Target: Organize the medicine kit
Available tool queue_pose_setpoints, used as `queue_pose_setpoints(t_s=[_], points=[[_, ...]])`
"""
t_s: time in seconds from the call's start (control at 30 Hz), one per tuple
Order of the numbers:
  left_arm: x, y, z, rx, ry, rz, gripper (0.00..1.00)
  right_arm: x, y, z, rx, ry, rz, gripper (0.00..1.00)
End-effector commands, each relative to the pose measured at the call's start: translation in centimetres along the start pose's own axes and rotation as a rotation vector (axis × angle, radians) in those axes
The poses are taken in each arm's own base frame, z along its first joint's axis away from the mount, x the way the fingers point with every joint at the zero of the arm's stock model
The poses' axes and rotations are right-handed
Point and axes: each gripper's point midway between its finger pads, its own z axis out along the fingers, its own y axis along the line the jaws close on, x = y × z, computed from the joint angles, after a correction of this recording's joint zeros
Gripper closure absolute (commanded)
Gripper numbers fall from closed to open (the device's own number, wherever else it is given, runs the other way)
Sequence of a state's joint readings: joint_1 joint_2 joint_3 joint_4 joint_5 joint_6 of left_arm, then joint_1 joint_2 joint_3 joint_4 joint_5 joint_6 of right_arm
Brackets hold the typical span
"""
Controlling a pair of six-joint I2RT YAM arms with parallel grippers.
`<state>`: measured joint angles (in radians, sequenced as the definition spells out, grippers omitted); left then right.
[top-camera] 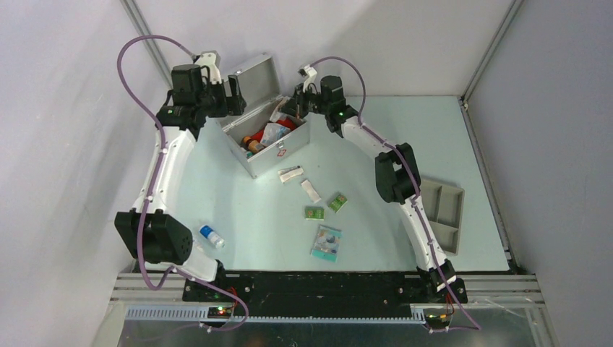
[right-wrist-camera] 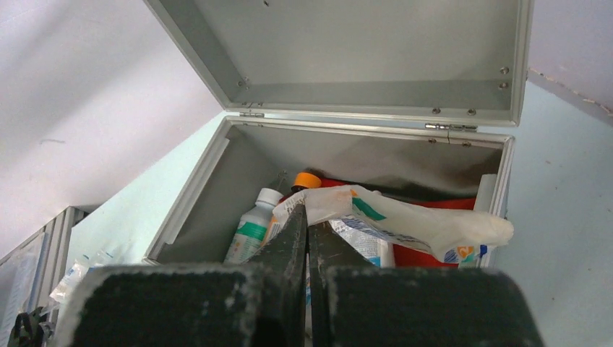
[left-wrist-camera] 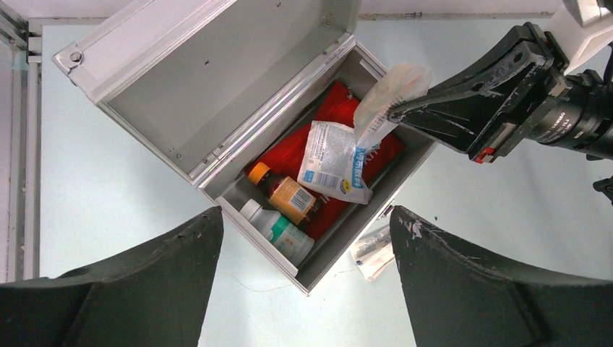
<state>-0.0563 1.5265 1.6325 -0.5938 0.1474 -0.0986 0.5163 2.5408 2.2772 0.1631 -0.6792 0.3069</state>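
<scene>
The medicine kit (top-camera: 278,155) is a silver case standing open at the back of the table, its lid (left-wrist-camera: 217,72) tipped back. Inside lie a red pouch (left-wrist-camera: 347,108), an amber bottle (left-wrist-camera: 289,195), a white bottle with a green label (left-wrist-camera: 285,235) and a white-blue sachet (left-wrist-camera: 332,159). My right gripper (right-wrist-camera: 307,217) hovers over the case's right side, shut on the corner of a white packet (left-wrist-camera: 387,94) that hangs above the contents. My left gripper (left-wrist-camera: 306,211) is open and empty by the left end of the case's raised lid.
Two white sachets (top-camera: 290,173) (top-camera: 311,190), two small green boxes (top-camera: 314,212) (top-camera: 337,202), a blue-white box (top-camera: 327,242) and a small blue-capped bottle (top-camera: 211,236) lie on the table in front of the case. A grey divided tray (top-camera: 442,213) sits at the right.
</scene>
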Motion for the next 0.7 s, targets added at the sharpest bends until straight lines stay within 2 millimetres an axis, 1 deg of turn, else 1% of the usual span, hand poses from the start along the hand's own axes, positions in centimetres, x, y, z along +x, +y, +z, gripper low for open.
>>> queue_pose_setpoints(t_s=[0.0, 0.13, 0.2, 0.3, 0.37, 0.47, 0.53, 0.67], points=[[-0.8, -0.7, -1.2, 0.003, -0.034, 0.048, 0.1, -2.6, 1.6, -0.2, -0.047, -0.061, -0.052, 1.0], [-0.6, -1.2, -1.0, 0.019, -0.027, 0.052, 0.1, 0.0, 1.1, -0.7, -0.055, 0.018, 0.001, 0.99], [-0.7, -1.4, -0.7, 0.029, -0.022, 0.048, 0.1, 1.2, 1.4, -1.0, -0.073, 0.059, 0.036, 0.99], [-1.0, -1.6, -0.2, 0.039, -0.025, 0.041, 0.1, 2.0, 1.6, -1.5, -0.086, 0.089, 0.082, 0.99], [-1.0, -1.6, 0.1, 0.041, -0.021, 0.036, 0.1, 2.1, 1.5, -1.8, -0.08, 0.096, 0.096, 1.0], [-0.8, -1.9, 0.4, 0.052, -0.011, 0.029, 0.1, 1.7, 1.2, -2.3, -0.067, 0.098, 0.108, 0.99], [-0.8, -2.0, 0.6, 0.058, -0.008, 0.026, 0.1, 1.3, 0.7, -2.8, -0.045, 0.093, 0.115, 0.96], [-0.6, -2.2, 0.9, 0.064, -0.003, 0.026, 0.1, 1.4, -0.1, -3.5, -0.009, 0.105, 0.136, 0.89]])
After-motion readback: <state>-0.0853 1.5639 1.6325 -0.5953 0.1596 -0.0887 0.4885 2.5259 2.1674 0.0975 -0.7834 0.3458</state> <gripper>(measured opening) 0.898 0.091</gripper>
